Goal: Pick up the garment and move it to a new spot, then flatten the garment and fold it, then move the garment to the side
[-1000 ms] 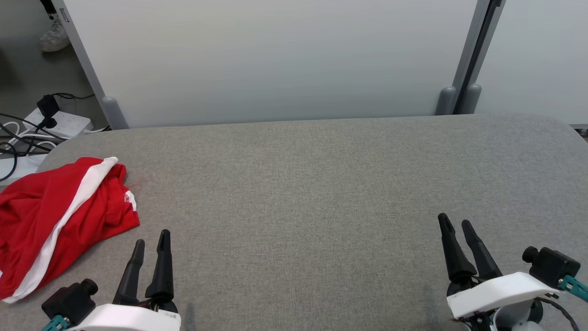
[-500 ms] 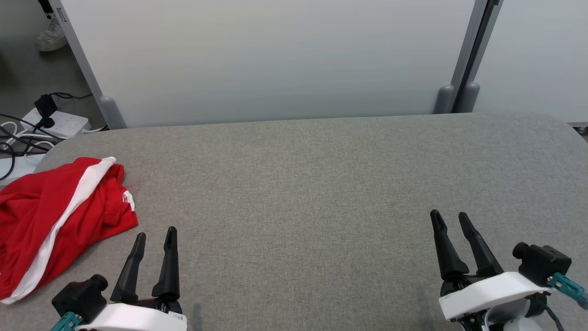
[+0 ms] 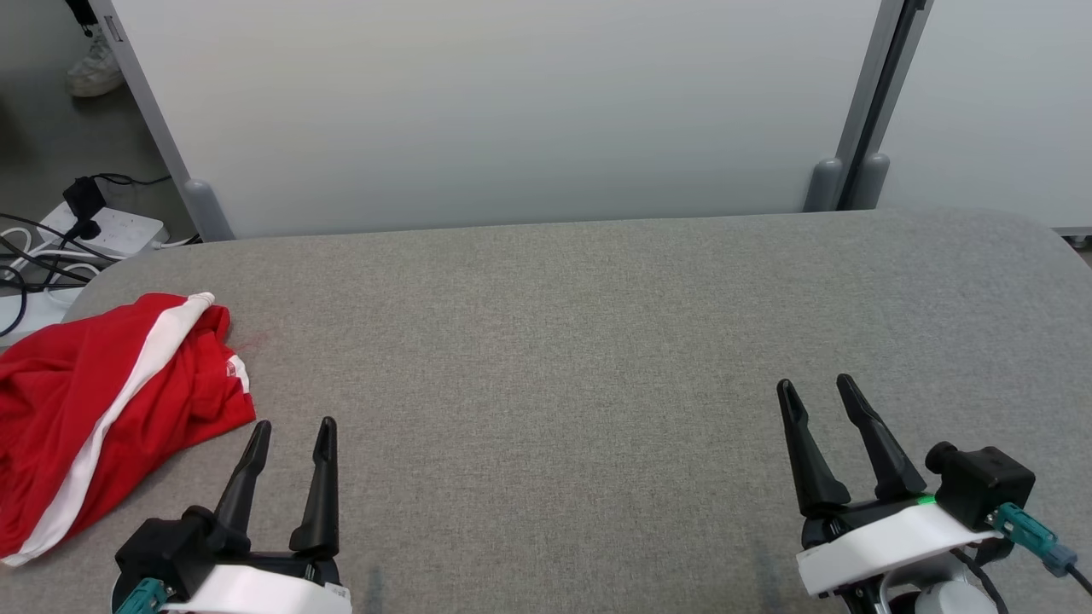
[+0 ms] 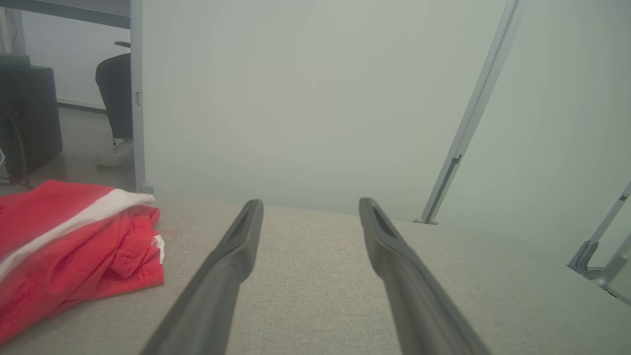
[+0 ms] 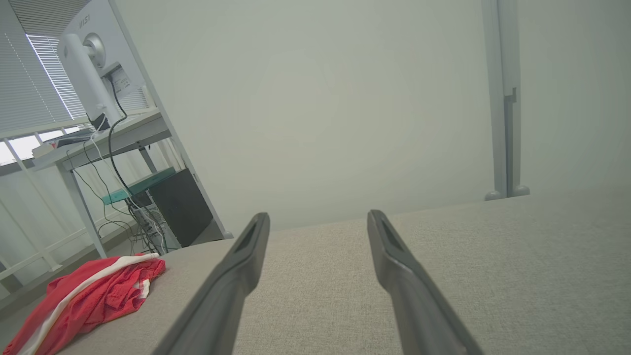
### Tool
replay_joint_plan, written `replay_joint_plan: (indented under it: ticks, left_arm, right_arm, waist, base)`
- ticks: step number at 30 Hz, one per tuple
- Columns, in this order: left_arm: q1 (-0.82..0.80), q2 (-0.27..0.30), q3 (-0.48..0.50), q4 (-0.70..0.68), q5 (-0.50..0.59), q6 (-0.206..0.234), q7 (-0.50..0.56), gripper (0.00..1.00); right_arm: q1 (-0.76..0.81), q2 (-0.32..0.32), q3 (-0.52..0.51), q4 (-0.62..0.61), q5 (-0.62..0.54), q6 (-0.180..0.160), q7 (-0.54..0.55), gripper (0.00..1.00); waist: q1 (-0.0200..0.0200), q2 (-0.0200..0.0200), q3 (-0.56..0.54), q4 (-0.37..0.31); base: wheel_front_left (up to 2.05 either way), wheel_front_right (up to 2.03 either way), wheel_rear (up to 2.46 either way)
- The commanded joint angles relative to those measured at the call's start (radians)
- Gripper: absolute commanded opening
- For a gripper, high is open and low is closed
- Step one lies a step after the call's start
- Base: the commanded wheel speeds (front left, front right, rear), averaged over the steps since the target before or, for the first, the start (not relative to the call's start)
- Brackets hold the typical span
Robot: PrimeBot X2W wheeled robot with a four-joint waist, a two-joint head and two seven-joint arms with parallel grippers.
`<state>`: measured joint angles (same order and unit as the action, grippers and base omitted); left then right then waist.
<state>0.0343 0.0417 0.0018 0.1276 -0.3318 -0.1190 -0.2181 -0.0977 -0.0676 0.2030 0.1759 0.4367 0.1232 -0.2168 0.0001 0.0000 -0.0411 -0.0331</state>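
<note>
The garment (image 3: 94, 401) is red with a white stripe and lies crumpled at the left edge of the grey padded table (image 3: 563, 341). It also lies at the left of the left wrist view, garment (image 4: 64, 246), and low at the far left of the right wrist view, garment (image 5: 84, 296). My left gripper (image 3: 290, 426) hovers open just right of the garment near the table's front edge, nothing between its fingers. At the front right my right gripper (image 3: 815, 384) is open and empty too, far from the cloth.
A pale partition wall (image 3: 512, 111) with grey posts stands behind the table. A power strip and cables (image 3: 77, 230) lie on the floor beyond the table's left corner, near a person's shoe (image 3: 94, 68). A desk with a monitor (image 5: 93, 64) stands further left.
Both grippers have shifted: the left one slightly right, the right one left and further up the table. The garment has not moved.
</note>
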Motion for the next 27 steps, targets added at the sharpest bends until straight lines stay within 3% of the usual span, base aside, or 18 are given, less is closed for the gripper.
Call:
replay_joint_plan:
  ticks: [1, 10, 27]
  left_arm:
    - [-0.045, 0.007, 0.026, -0.037, 0.036, 0.003, -0.017, 1.00]
    - [-0.041, 0.009, 0.024, -0.047, 0.121, 0.006, -0.044, 1.00]
    - [-0.042, 0.009, 0.025, -0.032, 0.114, 0.002, -0.044, 1.00]
  right_arm:
    - [-0.051, -0.007, 0.027, -0.033, -0.036, 0.007, -0.019, 1.00]
    - [-0.056, -0.015, 0.031, -0.033, -0.145, 0.008, -0.045, 1.00]
    - [-0.051, -0.018, 0.016, -0.020, -0.152, 0.008, -0.045, 1.00]
  waist:
    - [0.0000, 0.0000, -0.002, -0.001]
    - [0.0000, 0.0000, -0.012, -0.002]
    - [0.0000, 0.0000, -0.018, 0.006]
  base:
    - [0.00, 0.00, 0.00]
    - [0.00, 0.00, 0.00]
    - [0.00, 0.00, 0.00]
